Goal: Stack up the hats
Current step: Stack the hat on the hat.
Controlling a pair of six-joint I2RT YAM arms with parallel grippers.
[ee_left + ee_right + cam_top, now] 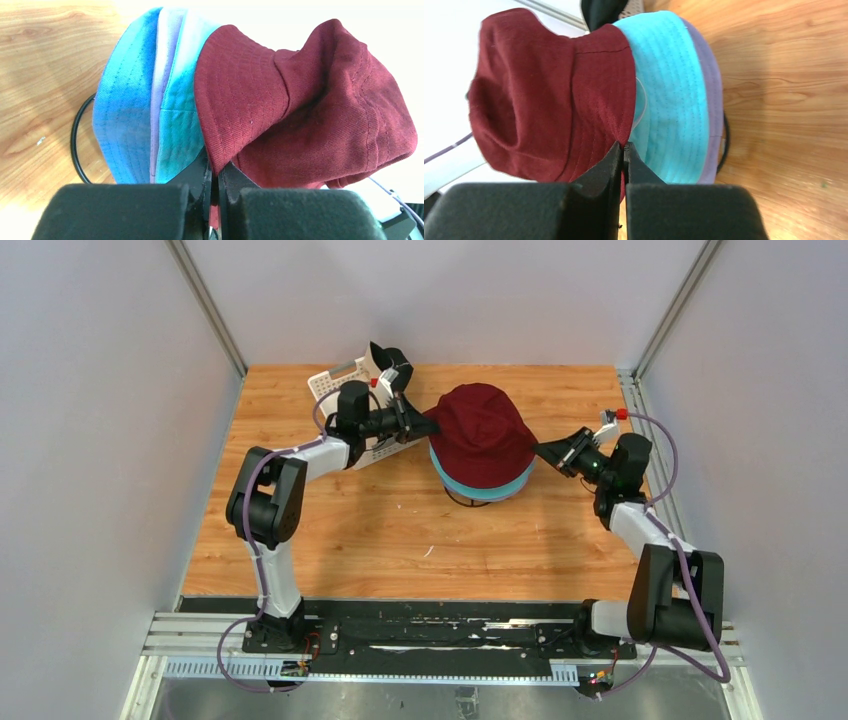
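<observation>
A dark red hat (482,425) sits on top of a stack in the middle of the table. Below it, the left wrist view shows the brims of a teal hat (180,125), a lavender hat (159,100) and a blue hat (120,110). My left gripper (432,425) is shut on the dark red hat's (300,100) brim at its left edge. My right gripper (541,449) is shut on the same brim at the right edge, beside the teal hat (669,100) and the lavender hat (711,100). The dark red hat's (549,100) crown is dented and crumpled.
The stack rests on a black wire stand (465,502), its ring showing on the wood (75,135). A white lattice basket (335,388) stands at the back left behind my left arm, with something black (380,350) at its top. Grey walls enclose the table.
</observation>
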